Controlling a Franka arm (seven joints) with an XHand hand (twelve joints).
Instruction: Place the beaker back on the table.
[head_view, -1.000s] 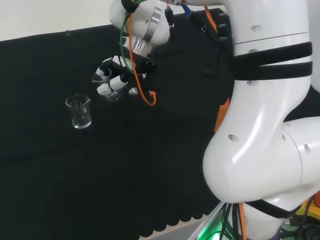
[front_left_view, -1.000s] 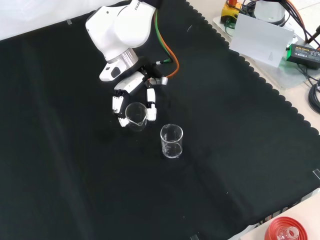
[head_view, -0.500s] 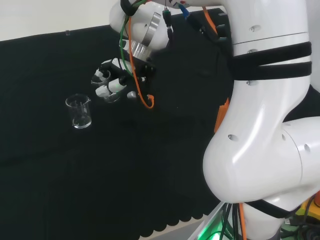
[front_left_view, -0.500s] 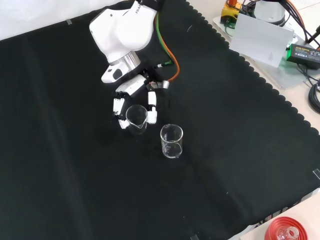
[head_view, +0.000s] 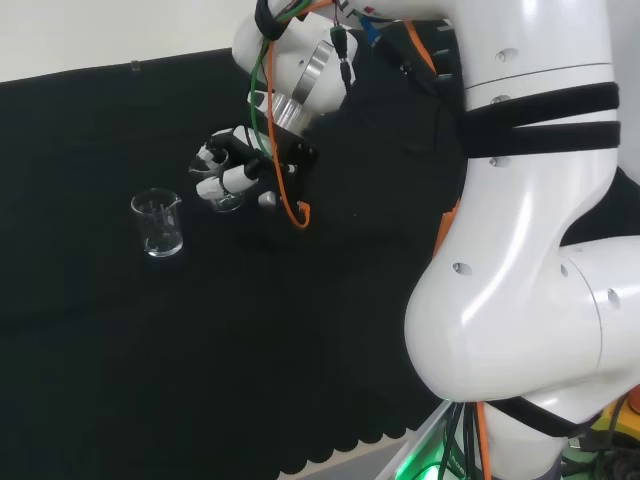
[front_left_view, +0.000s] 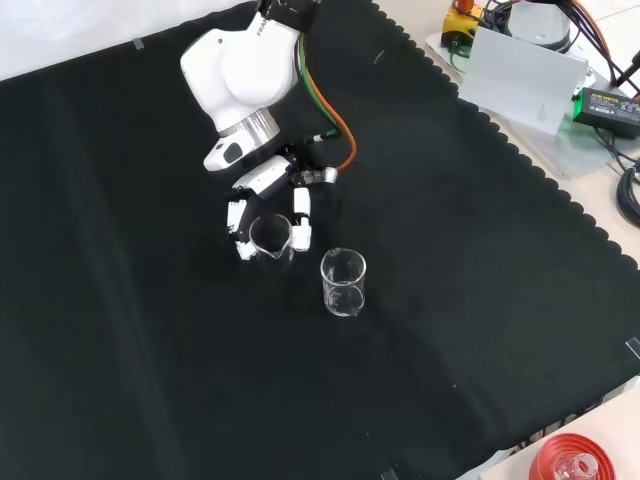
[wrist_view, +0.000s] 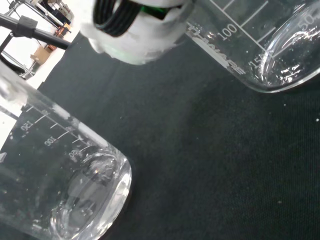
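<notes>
The hand (front_left_view: 262, 205) is wrapped around the beaker (front_left_view: 271, 238), fingers (head_view: 222, 181) curled on its wall, holding it upright and low over the cloth (front_left_view: 140, 330). Over the last second the hand has tipped back toward level and sunk a little in the head view, the beaker coming with it. That reads as the final lowering. In the wrist view its base (wrist_view: 280, 65) looks close to the cloth, but I can't tell if it touches. A second beaker (front_left_view: 343, 283) stands just beside it, apart. The release comes next; mind that neighbour.
</notes>
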